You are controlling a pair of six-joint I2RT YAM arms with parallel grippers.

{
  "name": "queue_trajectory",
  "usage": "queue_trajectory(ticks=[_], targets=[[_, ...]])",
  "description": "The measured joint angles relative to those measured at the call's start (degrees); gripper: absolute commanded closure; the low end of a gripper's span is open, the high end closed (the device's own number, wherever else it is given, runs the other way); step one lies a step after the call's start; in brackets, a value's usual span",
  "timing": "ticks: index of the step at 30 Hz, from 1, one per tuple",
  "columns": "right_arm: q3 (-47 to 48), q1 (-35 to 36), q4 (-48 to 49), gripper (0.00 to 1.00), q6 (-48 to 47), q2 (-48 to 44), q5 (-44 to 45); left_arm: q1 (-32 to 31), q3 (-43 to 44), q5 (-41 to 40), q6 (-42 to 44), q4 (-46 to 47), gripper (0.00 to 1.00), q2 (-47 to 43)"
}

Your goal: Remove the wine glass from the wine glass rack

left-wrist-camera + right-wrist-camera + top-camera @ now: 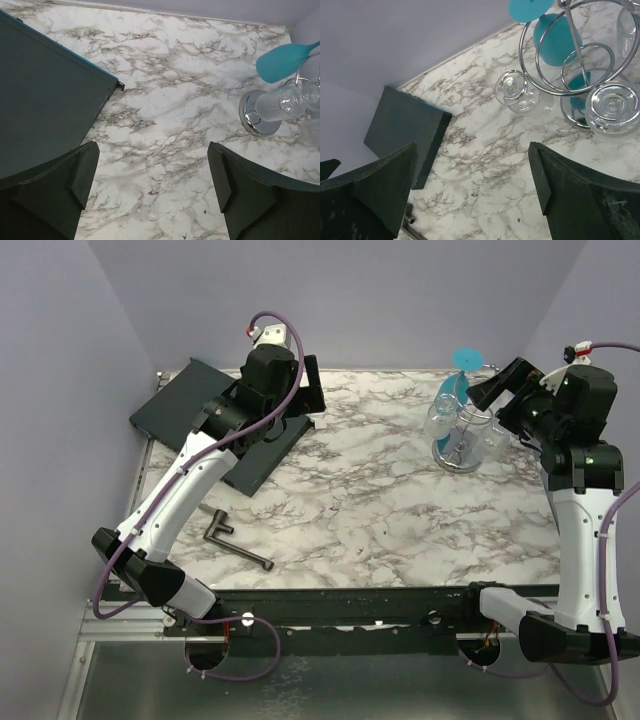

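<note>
Over the marble table, right arm bends toward the wine glass rack, left pincer and right pincer gaping empty.

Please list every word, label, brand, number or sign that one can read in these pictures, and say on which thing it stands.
None can be read in any view.
The rack, the teal glass and the clear glass show no label or mark.
The dark panel, the metal tool and the left arm and right arm show no lettering either.
</note>
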Motion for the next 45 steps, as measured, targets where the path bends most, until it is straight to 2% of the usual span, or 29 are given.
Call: queue_trajectory(ticks=[6,16,23,31,38,45], targets=[[0.1,-1.1,-0.2,0.00,-0.5,1.2,-0.1,0.0,-0.2,0.9,0.0,0.1,0.01,-0.1],[1.6,-15.0,-0.9,0.00,-0.9,6.2,-7.3,0.2,-2.1,5.2,0.8,0.4,0.01,-1.1],[1.0,-19.9,-1.6,0.01,0.6,5.9,-10.3,0.5,-3.3,8.0,0.7,0.4,0.01,-1.1],[-4.3,-20.7,-1.5,0.14,2.8,4.2,-10.2,0.5,-5.9,9.5,0.2,0.8,0.01,-1.8],[-6.3,-20.7,-1.4,0.31,4.1,4.5,-8.3,0.7,-8.9,10.1,-0.3,1.8,0.01,-3.4],[-8.9,-20.7,0.7,0.37,6.3,7.4,-5.9,0.8,-11.0,10.7,-0.8,3.6,0.01,-4.3]])
